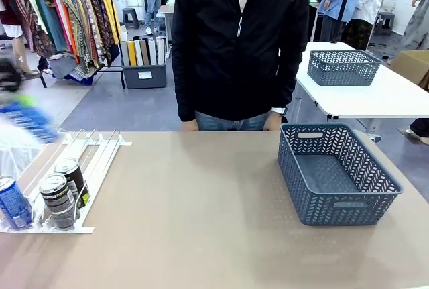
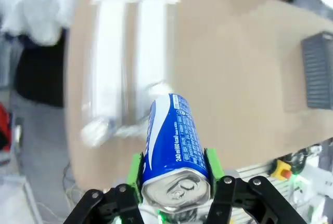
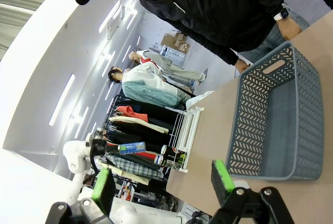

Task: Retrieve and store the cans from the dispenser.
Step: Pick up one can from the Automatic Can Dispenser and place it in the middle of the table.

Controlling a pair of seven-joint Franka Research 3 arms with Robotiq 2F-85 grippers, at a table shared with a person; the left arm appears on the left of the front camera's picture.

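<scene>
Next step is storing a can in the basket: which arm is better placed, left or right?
Left. The left tool is shut on a blue can above the table. The right tool is open and empty near the basket.

Grey floor [image 1: 107, 111], clothes rack [image 1: 74, 14] far left — white side table [image 1: 375, 98] right; ceiling strip lights [image 3: 61, 99].

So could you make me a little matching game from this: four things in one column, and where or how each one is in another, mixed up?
Things:
1. left end effector
2. right end effector
3. dark cans
4. basket

States or places:
a. standing in the dispenser
b. shut on a blue can
c. on the robot's right side of the table
d. open, holding nothing

Pairs: 1-b; 2-d; 3-a; 4-c.
</scene>
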